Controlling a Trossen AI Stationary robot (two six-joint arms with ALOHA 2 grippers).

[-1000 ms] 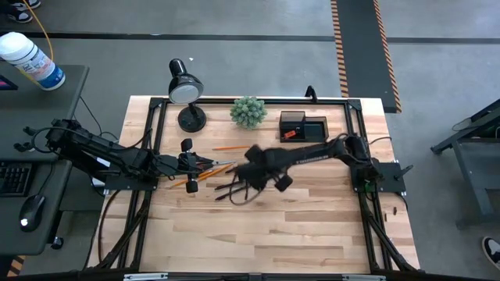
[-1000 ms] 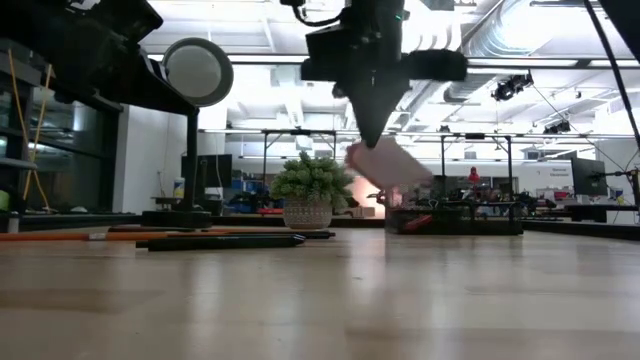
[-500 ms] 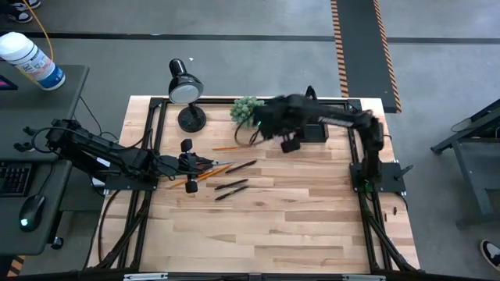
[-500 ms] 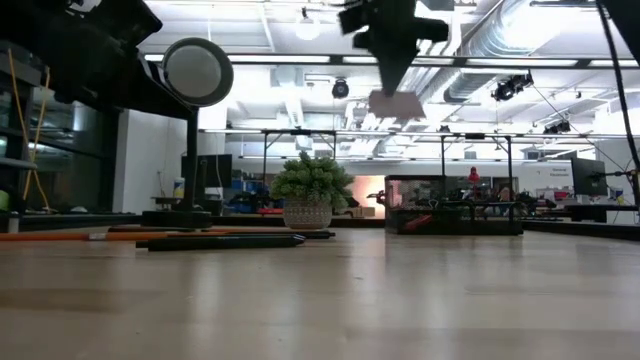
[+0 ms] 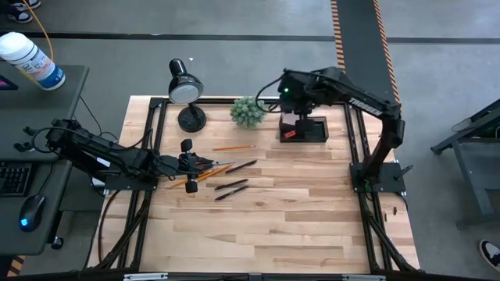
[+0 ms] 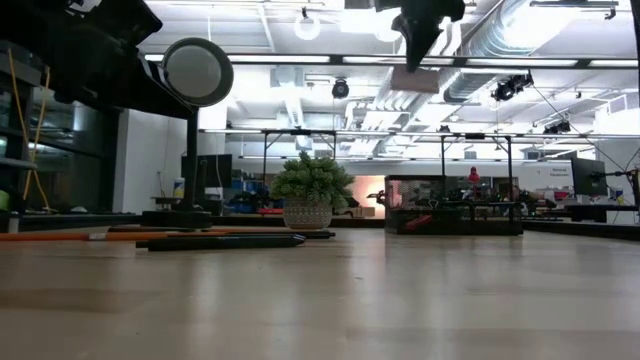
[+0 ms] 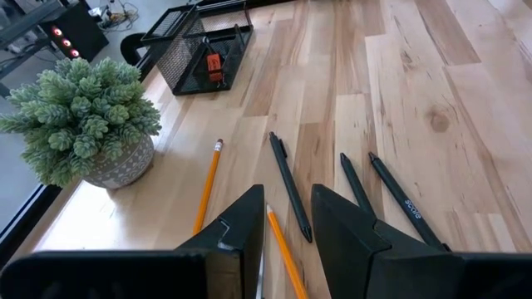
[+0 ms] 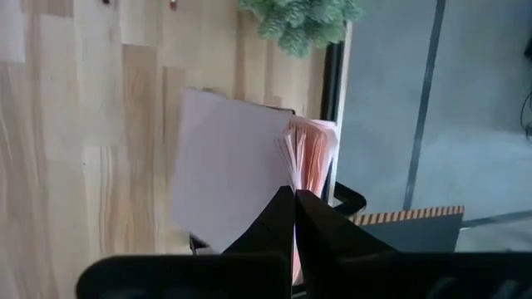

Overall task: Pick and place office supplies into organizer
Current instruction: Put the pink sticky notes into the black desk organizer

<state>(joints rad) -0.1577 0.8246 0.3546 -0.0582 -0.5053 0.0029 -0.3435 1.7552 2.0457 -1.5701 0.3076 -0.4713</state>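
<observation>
My right gripper (image 5: 294, 108) is shut on the pink sticky-note pad (image 8: 237, 166) and stands high above the black mesh organizer (image 5: 305, 127), at the table's far edge. In the low view the pad (image 6: 415, 80) hangs under the gripper (image 6: 418, 45). A small red piece (image 7: 214, 65) lies in the organizer's (image 7: 199, 51) low tray. My left gripper (image 7: 287, 199) is open, well above the table's left-middle (image 5: 201, 164), its fingers high over an orange pencil (image 7: 285, 253). Another pencil (image 7: 208, 177) and three black pens (image 7: 288, 187) (image 7: 353, 183) (image 7: 405, 205) lie flat ahead of it. My right gripper pinches the sticky-note pad between its two fingers at one edge (image 8: 289, 178), coming from above and pointing down. The pad is lifted clear and hangs below the fingers. Its pink sheets (image 8: 314, 149) fan apart beside the fingertips.
A green plant ball in a pot (image 5: 248, 112) stands just left of the organizer. A black desk lamp (image 5: 186, 94) is at the far left corner. Black frame rails (image 5: 355, 140) run along the table's sides. The near half of the wooden table (image 5: 273, 234) holds no objects.
My right gripper has carried the pink pad from low over the table's middle, near the pens, up and toward the far edge. It swung right past the plant and now hangs above the organizer. The pad went from near table height to high in the air.
</observation>
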